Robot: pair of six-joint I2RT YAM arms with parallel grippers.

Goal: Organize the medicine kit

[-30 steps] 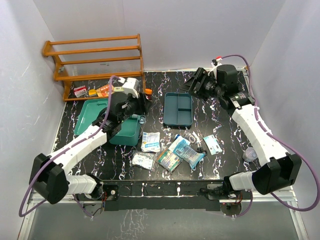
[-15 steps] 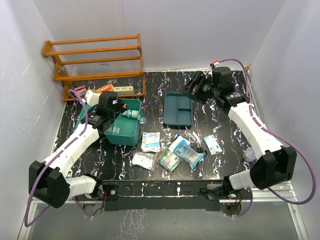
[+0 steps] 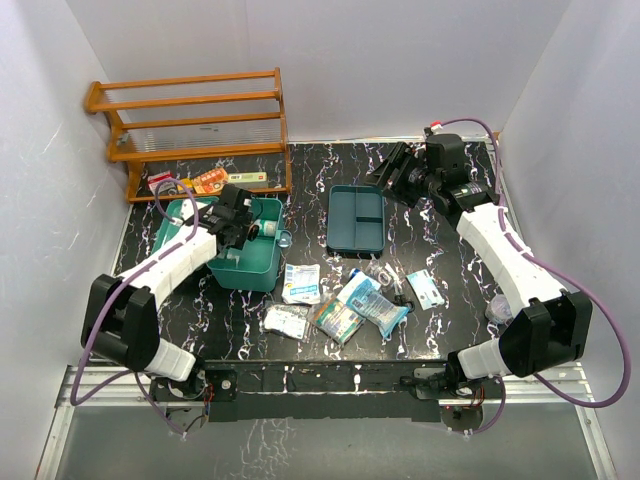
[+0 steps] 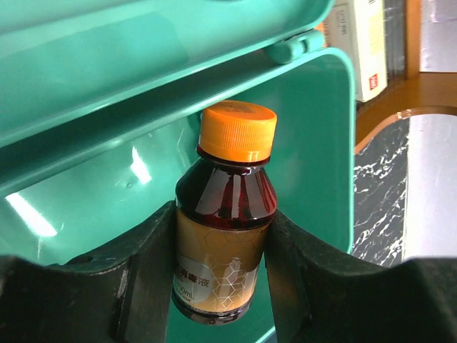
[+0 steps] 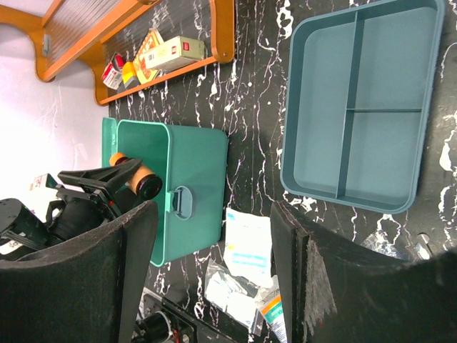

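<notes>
The left tool (image 4: 218, 246) clamps the amber bottle (image 4: 227, 200) by its body, the open medicine kit (image 4: 318, 143) just ahead for stowing.

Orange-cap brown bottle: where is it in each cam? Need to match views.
Top external: left of centre, in the left gripper over the open medicine kit; largely hidden by the gripper.
Left wrist: brown bottle dead centre, upright in the grip, kit interior behind.
Right wrist: left edge, mid-height, cap pointing up-left, at the kit's left rim.
Shared landmark: the teal medicine kit, visible in all three.
</notes>
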